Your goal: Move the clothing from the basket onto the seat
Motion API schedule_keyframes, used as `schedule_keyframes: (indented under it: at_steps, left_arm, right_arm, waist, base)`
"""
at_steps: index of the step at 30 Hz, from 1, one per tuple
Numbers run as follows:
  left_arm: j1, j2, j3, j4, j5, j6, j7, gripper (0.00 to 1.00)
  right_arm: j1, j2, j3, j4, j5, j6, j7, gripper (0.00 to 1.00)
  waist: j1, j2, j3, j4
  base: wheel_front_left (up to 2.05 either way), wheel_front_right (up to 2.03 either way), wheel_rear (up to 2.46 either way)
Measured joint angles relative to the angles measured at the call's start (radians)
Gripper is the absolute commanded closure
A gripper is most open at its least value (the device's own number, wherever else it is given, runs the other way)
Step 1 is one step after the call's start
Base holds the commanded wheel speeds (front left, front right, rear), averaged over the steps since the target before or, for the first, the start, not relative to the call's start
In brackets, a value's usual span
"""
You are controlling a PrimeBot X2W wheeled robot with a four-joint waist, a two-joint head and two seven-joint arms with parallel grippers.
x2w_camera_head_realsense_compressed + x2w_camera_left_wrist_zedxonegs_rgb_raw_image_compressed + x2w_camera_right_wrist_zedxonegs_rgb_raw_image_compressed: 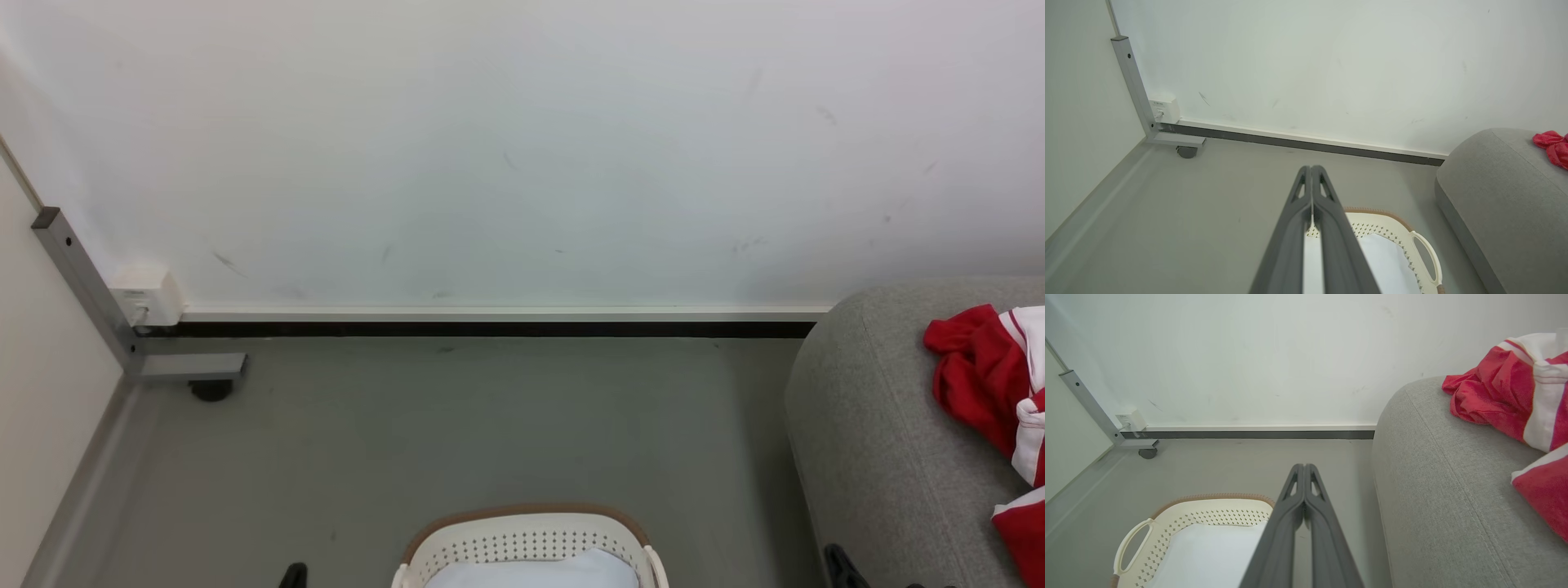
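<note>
Red clothing with white bands (984, 380) lies bunched on the grey seat (873, 441) at the right. It also shows on the seat (1433, 486) as clothing (1494, 392) in the right wrist view. The cream basket (522, 523) with a brown rim stands on the floor at the bottom centre, with a pale pad (531, 574) inside. My left gripper (1311, 168) is shut on nothing, above the basket's left side (1396, 228). My right gripper (1304, 466) is shut and empty, between the basket (1167, 522) and the seat. Their dark tips peek in at my left gripper (294, 576) and right gripper (841, 566).
A white wall with a dark baseboard (490, 329) runs behind. A grey metal frame leg with a caster (211, 390) and a white socket box (147, 296) sit in the left corner. Grey floor (457, 425) stretches between the wall and the basket.
</note>
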Motion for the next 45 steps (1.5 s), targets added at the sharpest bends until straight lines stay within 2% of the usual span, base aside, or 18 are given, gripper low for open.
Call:
schedule_keyframes:
  at_steps: [22,45]
  left_arm:
    - [-0.053,-0.004,0.030,-0.006,-0.404,0.000,0.098,1.00]
    - [-0.105,-0.008,0.055,-0.012,-0.728,0.000,0.179,1.00]
  right_arm:
    - [-0.009,-0.001,-0.047,-0.071,0.393,0.000,0.096,1.00]
    - [-0.034,-0.002,-0.089,-0.128,0.710,0.000,0.177,1.00]
  waist:
    - [0.0000,0.0000,0.014,0.007]
    - [0.0000,0.0000,0.029,0.013]
  base:
    - [0.00,0.00,0.00]
    - [0.00,0.00,0.00]
